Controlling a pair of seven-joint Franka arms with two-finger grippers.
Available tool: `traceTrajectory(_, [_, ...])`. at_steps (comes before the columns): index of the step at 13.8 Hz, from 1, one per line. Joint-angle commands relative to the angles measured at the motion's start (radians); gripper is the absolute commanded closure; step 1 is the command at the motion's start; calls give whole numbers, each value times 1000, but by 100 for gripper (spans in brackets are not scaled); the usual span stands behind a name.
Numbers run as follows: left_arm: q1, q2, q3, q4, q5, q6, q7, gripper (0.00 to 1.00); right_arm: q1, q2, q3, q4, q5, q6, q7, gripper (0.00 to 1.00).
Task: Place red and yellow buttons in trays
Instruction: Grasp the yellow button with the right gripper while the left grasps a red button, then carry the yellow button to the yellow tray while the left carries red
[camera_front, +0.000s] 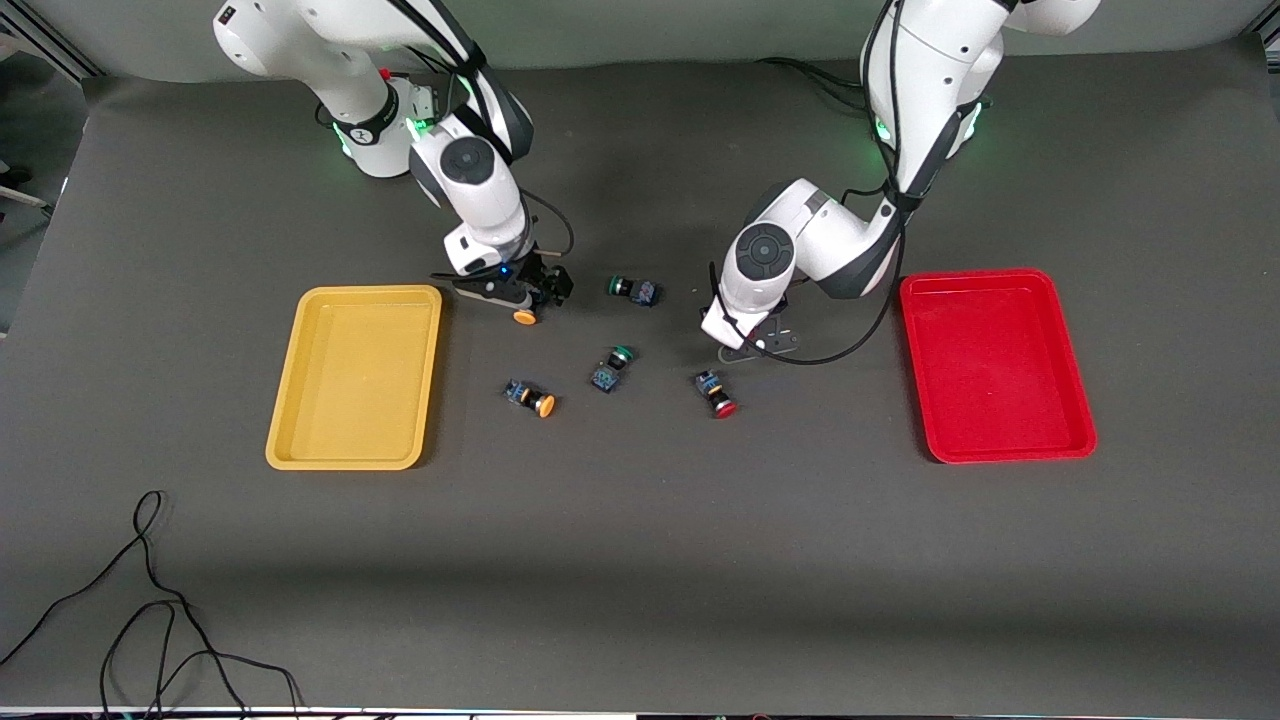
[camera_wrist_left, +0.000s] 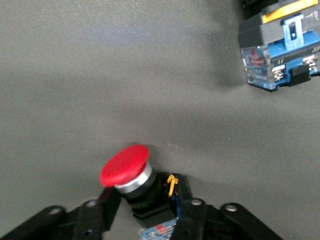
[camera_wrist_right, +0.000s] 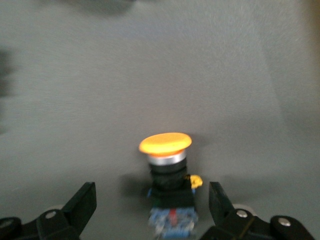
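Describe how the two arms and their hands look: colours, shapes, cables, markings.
Both arms are glossy white with rounded, tubular links and dark grey circular joint caps. Green lights glow near their upper joints. Black cables run down each arm and loop near the wrist. The right hand and the left hand are black, with flat black fingers fixed by silver screws.

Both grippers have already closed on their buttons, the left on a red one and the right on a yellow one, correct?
Only the left gripper has closed on its red button. In the right wrist view, the right gripper is open, fingers apart beside the yellow button.
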Motion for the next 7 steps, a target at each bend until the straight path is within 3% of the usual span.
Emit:
traceTrajectory(1, [5, -79, 2, -15, 2, -70, -33, 100, 15, 28, -16, 19, -14, 21, 11, 0])
traceTrajectory(2, [8, -109, 5, 3, 2, -126, -25, 100, 15, 25, -16, 19, -14, 16, 11, 0])
traceTrajectory(3, [34, -141, 5, 22, 2, -194, -16, 100, 13, 22, -16, 19, -14, 13, 9, 7])
traceTrajectory(4, [67, -175, 2, 43, 4, -275, 1, 100, 12, 18, -17, 21, -14, 12, 3, 23])
traceTrajectory(7, [216, -311, 6, 45, 4, -484, 242, 100, 6, -4, -26, 24, -14, -48, -40, 81])
